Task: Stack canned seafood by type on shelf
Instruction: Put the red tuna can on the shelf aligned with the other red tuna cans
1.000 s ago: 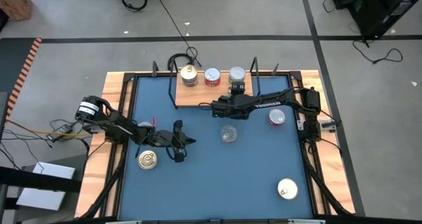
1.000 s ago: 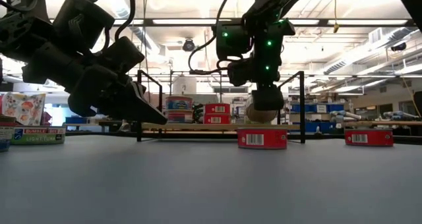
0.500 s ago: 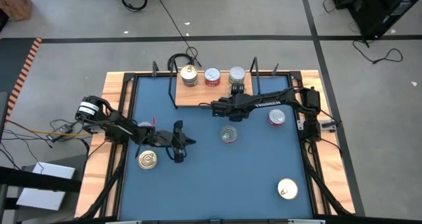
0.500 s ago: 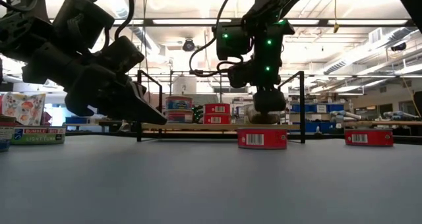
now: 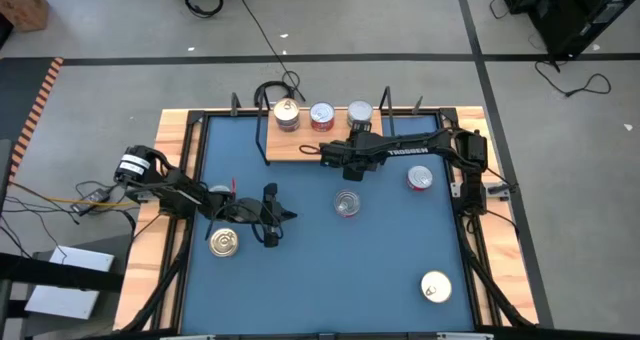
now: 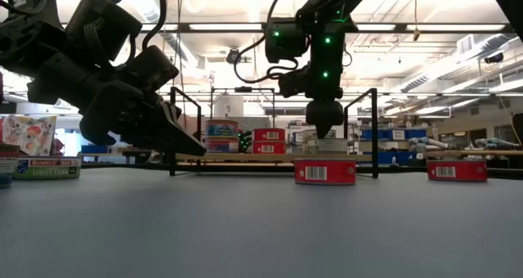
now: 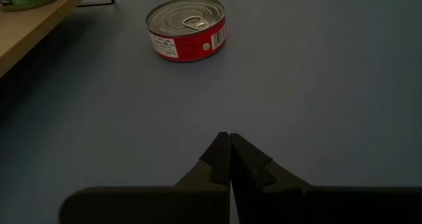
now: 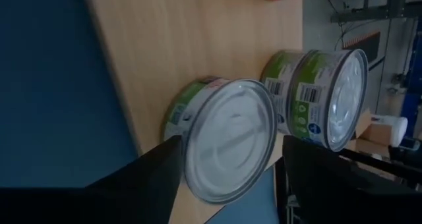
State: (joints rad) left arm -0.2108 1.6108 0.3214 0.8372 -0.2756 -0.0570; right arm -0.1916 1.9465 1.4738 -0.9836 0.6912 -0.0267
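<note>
My right gripper [image 8: 227,165] straddles a green-labelled tin [image 8: 224,138] resting on the shelf [image 5: 300,146] at twelve o'clock, fingers apart, seemingly just placed. My left gripper [image 7: 229,155], fingers together, waits at nine o'clock. Next I'd lift clear without nudging it, then fetch the red-sided tin [image 5: 347,202] mid-worktop.

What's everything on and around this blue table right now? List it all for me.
shelf: one, light wood with black wire ends, at the table's far edge
gold-lidded tins: a stack, at the shelf's left end
red tins: a stack, mid-shelf
green-labelled tins: a stack, silver lids, at the shelf's right end
single green-labelled tin: one, silver lid, on the shelf in front of that stack
red-sided tins: two, silver lids, on the table's middle and right
loose gold-lidded tins: two, near left and near right
left end effector: shut, above the table's left
right end effector: open, over the single tin
</note>
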